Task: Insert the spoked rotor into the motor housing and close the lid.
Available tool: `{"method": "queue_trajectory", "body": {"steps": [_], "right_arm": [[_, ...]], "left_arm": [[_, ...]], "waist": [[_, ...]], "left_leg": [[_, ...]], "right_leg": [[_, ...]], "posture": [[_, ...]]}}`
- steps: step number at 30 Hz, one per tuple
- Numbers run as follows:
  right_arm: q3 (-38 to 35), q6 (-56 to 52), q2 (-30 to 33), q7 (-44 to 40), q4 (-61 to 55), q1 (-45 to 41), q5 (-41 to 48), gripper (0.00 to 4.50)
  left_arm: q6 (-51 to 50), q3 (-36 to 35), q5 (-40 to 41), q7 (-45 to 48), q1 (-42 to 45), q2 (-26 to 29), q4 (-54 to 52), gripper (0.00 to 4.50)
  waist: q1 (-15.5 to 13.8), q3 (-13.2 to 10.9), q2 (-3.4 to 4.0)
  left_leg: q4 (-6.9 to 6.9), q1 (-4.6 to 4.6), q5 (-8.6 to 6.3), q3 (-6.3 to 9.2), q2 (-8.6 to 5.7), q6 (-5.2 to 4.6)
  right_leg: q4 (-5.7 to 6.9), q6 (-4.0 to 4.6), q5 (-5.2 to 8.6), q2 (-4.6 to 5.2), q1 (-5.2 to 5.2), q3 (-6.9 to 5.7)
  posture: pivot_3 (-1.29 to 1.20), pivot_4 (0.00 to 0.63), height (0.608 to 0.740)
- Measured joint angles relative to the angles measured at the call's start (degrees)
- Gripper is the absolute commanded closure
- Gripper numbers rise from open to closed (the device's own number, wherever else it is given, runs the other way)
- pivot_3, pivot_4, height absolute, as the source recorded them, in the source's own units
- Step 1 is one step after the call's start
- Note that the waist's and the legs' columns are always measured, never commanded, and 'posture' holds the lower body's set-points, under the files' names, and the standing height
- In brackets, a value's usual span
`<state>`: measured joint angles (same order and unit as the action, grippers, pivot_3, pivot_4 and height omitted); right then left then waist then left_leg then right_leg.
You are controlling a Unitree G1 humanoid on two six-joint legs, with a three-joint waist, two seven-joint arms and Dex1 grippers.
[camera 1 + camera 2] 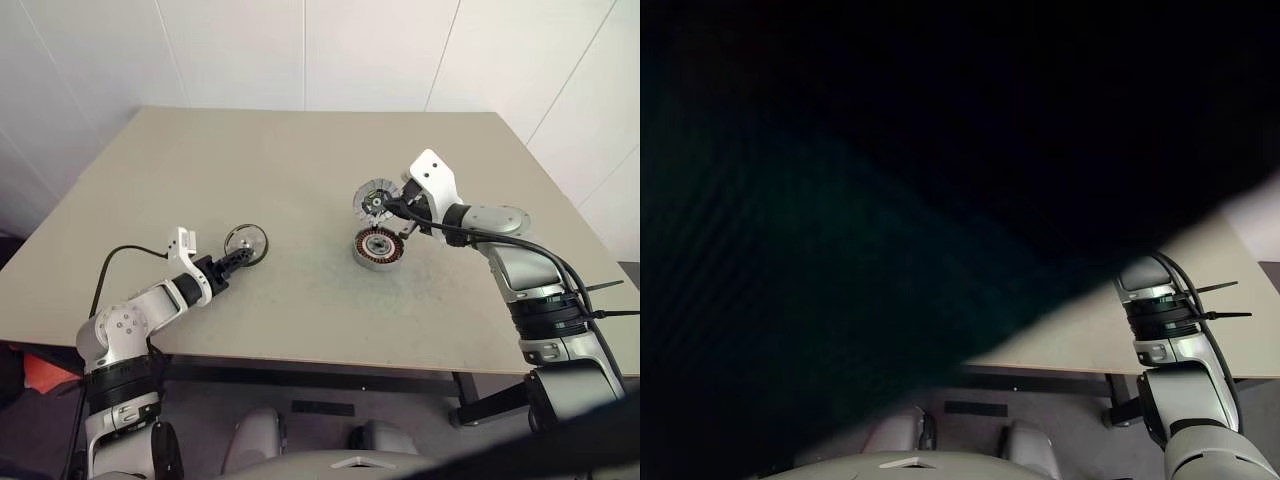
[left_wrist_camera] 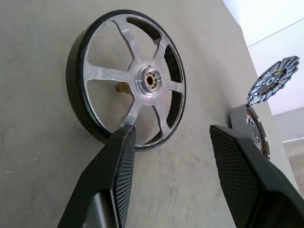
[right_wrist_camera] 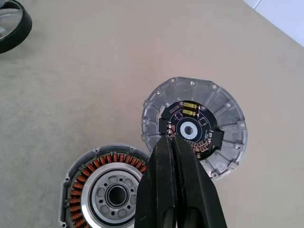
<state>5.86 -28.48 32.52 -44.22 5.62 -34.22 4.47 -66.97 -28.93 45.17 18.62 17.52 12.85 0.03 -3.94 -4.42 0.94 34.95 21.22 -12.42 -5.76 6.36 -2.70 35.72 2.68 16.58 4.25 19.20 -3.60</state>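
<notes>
On the left of the table (image 1: 300,160), the left gripper (image 1: 238,256) stands with fingers spread, one finger touching the rim of the spoked rotor (image 1: 246,242), which lies flat. To the right sits the motor housing (image 1: 378,247), copper windings exposed, its lid (image 1: 376,200) raised open. The right gripper (image 1: 384,208), fingers pressed together, touches the lid's dark hub.

The left eye view looks down from the head over the table (image 1: 300,300). The left wrist view sits low, close to the spoked rotor (image 2: 133,78); the right wrist view looks down on the motor housing (image 3: 102,190), also near.
</notes>
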Motion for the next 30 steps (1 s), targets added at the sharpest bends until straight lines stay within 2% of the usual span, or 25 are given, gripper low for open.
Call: {"method": "queue_trajectory", "body": {"steps": [6, 14, 22, 30], "right_arm": [[0.0, 0.0, 0.0, 0.1, 0.0, 0.0, 0.0, 4.49], [0.3, 0.0, 0.0, 0.2, 0.0, 0.0, 0.0, 4.49], [0.3, 0.0, 0.0, 0.5, 0.0, 0.2, 0.0, 4.49], [0.4, 0.1, 0.0, 0.6, 0.3, 0.2, -0.1, 4.49]], "left_arm": [[1.8, -1.2, 1.2, -0.1, -0.5, 0.7, 2.3, 1.88], [4.5, -0.6, 2.8, -0.1, 0.4, -2.4, 3.8, 1.88], [4.5, -0.8, 4.3, 0.4, -1.3, 0.2, 3.8, 1.88], [6.0, -4.3, 8.3, 1.1, -2.7, 2.5, 3.8, 1.88]], "waist": [[0.0, 0.0, 0.00], [-0.2, 0.0, 0.00], [0.0, 0.0, 0.00], [0.0, 0.0, -0.05]], "left_leg": [[0.00, -0.10, -0.06, 0.00, 0.00, 0.16], [0.00, -0.10, -0.02, -0.01, 0.00, 0.16], [-0.07, -0.09, -0.03, -0.03, 0.01, 0.14], [-0.08, -0.08, -0.03, -0.03, 0.02, 0.16]], "right_leg": [[0.03, 0.00, 0.00, 0.00, -0.06, 0.00], [0.00, 0.00, 0.00, 0.01, -0.13, 0.00], [-0.04, 0.00, 0.00, 0.00, -0.09, 0.00], [-0.04, 0.00, 0.00, 0.00, -0.09, 0.00]], "posture": [[0.00, 0.000, 0.740], [0.00, 0.000, 0.740], [0.00, 0.000, 0.740], [0.00, 0.000, 0.740]]}}
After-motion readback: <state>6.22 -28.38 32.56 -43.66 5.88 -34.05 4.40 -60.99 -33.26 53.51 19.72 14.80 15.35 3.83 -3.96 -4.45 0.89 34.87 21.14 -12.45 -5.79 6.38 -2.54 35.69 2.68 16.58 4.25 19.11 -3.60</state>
